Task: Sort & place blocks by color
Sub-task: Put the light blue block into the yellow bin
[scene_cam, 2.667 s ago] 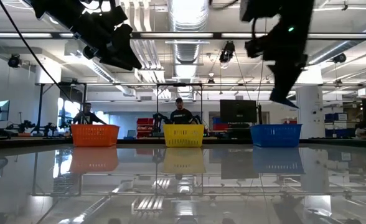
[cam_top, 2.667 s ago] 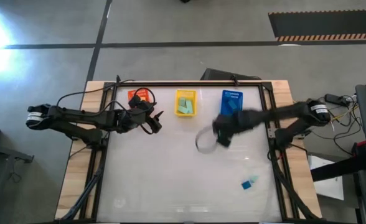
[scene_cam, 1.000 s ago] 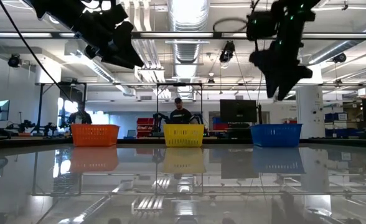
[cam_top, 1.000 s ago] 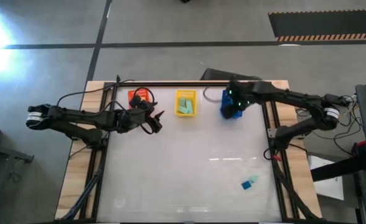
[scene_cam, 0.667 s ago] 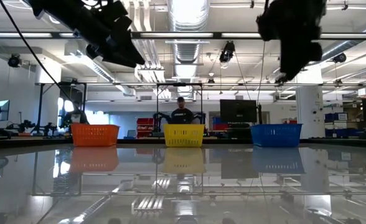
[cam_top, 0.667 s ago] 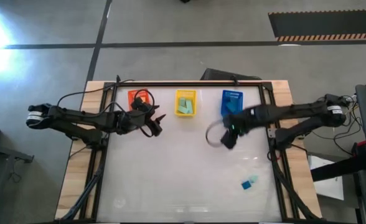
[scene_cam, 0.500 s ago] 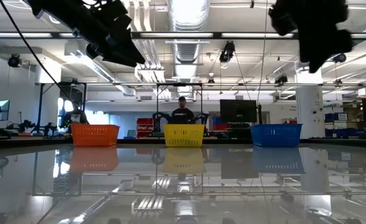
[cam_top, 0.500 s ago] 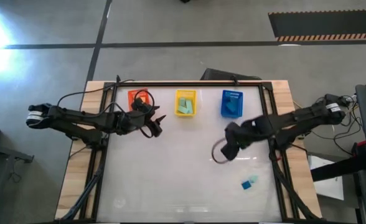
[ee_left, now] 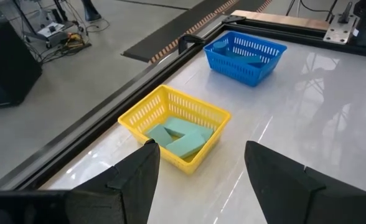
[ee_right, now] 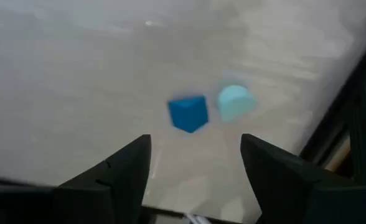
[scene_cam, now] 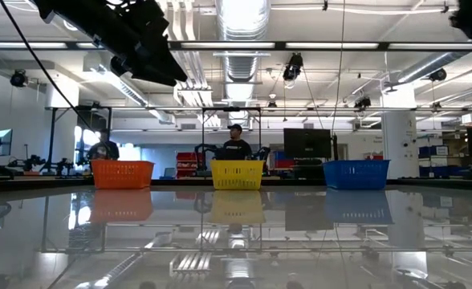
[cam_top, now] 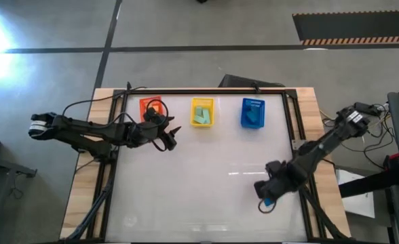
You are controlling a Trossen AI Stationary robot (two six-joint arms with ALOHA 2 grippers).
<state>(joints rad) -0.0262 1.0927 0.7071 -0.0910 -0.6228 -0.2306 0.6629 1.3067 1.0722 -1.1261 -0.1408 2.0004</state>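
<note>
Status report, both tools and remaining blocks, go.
Right tool open, over blue block and teal block. Left tool open, empty, waiting near the yellow bin. Nothing blocking.

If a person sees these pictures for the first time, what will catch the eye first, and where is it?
First, the three bright bins in a row at the far edge of the table: the orange bin, the yellow bin holding pale teal blocks, and the blue bin. Next, the right end effector, open, low over the near right part of the table, where a blue block and a pale teal block lie side by side. The left end effector waits open near the orange bin.
</note>
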